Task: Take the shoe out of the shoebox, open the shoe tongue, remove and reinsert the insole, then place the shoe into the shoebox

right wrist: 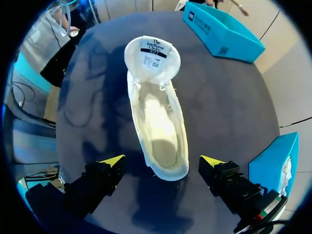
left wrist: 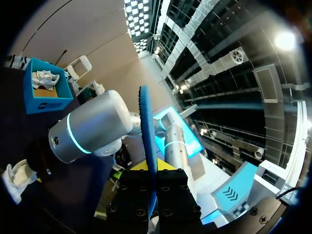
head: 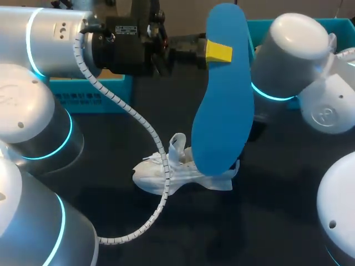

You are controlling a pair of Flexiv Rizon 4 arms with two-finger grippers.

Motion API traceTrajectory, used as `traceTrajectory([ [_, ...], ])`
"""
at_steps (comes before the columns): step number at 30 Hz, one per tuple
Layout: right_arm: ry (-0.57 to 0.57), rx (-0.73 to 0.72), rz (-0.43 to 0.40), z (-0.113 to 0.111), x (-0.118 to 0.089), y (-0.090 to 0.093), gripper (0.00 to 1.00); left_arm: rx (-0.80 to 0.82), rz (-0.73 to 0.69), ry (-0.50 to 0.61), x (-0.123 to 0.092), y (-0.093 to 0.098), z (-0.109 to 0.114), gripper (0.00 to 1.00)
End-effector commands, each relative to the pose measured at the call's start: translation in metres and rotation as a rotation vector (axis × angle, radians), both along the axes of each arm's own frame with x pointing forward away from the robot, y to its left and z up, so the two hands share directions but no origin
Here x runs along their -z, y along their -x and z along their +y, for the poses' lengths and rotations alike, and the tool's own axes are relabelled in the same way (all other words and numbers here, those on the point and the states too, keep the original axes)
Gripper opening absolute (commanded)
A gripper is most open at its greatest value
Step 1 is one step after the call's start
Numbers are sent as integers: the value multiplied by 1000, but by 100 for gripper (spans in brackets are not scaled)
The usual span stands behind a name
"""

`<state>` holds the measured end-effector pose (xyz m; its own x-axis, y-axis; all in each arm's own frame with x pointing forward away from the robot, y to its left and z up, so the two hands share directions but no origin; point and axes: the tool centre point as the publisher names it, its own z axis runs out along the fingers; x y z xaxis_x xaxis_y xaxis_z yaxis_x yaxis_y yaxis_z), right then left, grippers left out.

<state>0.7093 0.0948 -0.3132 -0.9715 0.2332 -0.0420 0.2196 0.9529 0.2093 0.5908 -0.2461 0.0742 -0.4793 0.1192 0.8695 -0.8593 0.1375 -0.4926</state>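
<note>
A white shoe [head: 177,173] stands on the dark table, also seen beside my right arm in the left wrist view [left wrist: 13,179]. My left gripper [head: 218,52] is shut on a blue insole [head: 222,100] and holds it upright, high above the shoe. In the left wrist view the insole [left wrist: 146,136] shows edge-on, rising from between that gripper [left wrist: 152,168]. My right gripper [right wrist: 162,161] hangs open just above the shoe's [right wrist: 156,122] heel end. The tongue [right wrist: 152,57] is folded out and the shoe's inside is bare. In the head view the insole hides the right gripper.
A blue box [head: 89,94] stands at the back left and another blue box [head: 310,25] at the back right. One box [left wrist: 46,90] holds a second white shoe. In the right wrist view, boxes lie beyond the toe [right wrist: 222,31] and beside the right finger [right wrist: 278,161].
</note>
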Motion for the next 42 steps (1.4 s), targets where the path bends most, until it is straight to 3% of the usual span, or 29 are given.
traceTrajectory([
  [1, 33, 5, 4, 3, -1, 1, 100, -1, 0, -1, 1, 1, -1, 0],
  [33, 22, 15, 20, 5, -3, 2, 100, -1, 0, -1, 1, 1, -1, 0],
  [42, 32, 20, 29, 25, 2, -27, 100, -1, 0, -1, 1, 1, -1, 0],
])
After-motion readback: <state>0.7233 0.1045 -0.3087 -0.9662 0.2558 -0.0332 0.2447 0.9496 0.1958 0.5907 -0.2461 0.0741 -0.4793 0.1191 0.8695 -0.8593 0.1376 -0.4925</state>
